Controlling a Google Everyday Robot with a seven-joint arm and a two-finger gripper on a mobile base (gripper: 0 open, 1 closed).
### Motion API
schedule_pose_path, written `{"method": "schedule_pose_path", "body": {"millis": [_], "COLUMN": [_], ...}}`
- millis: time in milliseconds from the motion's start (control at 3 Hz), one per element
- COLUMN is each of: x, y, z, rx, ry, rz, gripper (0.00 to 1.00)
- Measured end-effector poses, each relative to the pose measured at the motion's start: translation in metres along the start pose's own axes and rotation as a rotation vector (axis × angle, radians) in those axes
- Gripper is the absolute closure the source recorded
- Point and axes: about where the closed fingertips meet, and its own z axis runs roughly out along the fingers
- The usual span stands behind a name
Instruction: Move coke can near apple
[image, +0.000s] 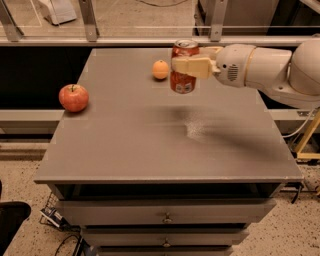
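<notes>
Your gripper (184, 66) pinches the can (183, 86), apparently raised clear of the worktop (150, 145) near its far edge; the apple (73, 97) sits at the left edge.

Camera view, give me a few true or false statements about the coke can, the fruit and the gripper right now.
1. The gripper holds the coke can above the table. True.
2. The apple sits by the table's right edge. False: it is by the left edge of the view.
3. The orange is closer to the can than the apple is. True.
4. The can lies on its side. False: it is upright.
</notes>
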Motion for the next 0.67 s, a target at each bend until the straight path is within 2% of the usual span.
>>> {"method": "schedule_pose_path", "body": {"millis": [333,667], "x": [0.009,0.021], "y": [0.036,0.062], "z": [0.024,0.048], "rx": [-0.081,-0.126], "ry": [0.001,0.012], "rz": [-0.007,-0.046], "gripper": [1.0,1.0]}}
